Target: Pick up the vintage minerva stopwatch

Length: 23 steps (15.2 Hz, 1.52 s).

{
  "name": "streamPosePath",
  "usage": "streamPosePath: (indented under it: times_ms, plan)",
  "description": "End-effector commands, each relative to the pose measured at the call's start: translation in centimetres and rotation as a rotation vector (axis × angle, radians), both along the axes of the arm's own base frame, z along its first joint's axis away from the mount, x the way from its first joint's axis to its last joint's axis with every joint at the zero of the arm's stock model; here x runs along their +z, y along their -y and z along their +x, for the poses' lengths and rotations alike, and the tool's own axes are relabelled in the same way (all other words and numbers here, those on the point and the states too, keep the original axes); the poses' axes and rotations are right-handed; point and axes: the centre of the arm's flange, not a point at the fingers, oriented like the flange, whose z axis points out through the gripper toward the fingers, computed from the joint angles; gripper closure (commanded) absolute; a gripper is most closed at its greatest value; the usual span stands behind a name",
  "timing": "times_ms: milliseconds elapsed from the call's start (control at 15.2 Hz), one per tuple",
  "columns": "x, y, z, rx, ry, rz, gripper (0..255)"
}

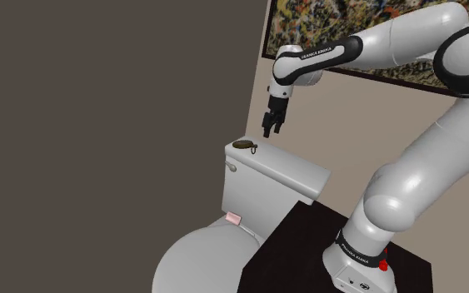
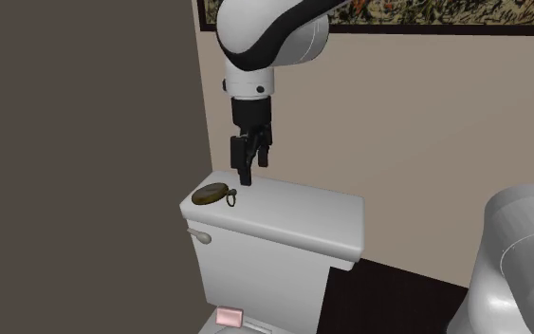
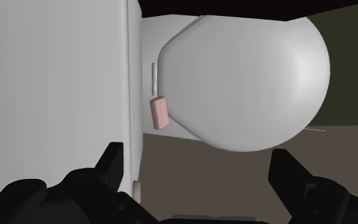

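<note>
Approach phase, apparently. Shoulder view: black two-finger tool (image 1: 271, 127) above white toilet-tank lid (image 1: 286, 171), near small round brass-coloured stopwatch (image 1: 243, 145) lying at lid's left end. Second exterior view: hangs just beside stopwatch, apart. Wrist view: fingers spread, gripping nothing. Next: centre over stopwatch, descend, close.

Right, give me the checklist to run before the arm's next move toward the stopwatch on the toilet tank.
1. Fingers open: ok, they stand apart in the wrist view.
2. Gripper empty: ok, nothing between the fingers.
3. Stopwatch free to grasp: ok, it lies flat on the tank lid near one end, with nothing over it.
4. Gripper centred over the stopwatch: not ok, it hangs off to the shoulder view's right of it.
5. Gripper at grasp height: not ok, it hovers above the lid.
6. Fingers square to the case: cannot tell.
</note>
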Motion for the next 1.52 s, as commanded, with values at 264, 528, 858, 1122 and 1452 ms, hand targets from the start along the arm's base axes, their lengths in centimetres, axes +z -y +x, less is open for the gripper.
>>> streamPosePath:
  times_ms: [264, 528, 858, 1122, 1452]
  plan:
    - [-4.5, 4.6, 5.2, -0.004, 0.006, -0.008, 0]
    - [-7.4, 7.5, 8.4, -0.007, 0.009, -0.013, 0]
    - [-10.3, 9.9, 11.2, -0.009, 0.012, -0.017, 0]
    - [-12.4, 9.9, 11.2, -0.009, 0.012, -0.017, 0]
    - [-13.8, 9.9, 11.2, -0.009, 0.012, -0.017, 255]
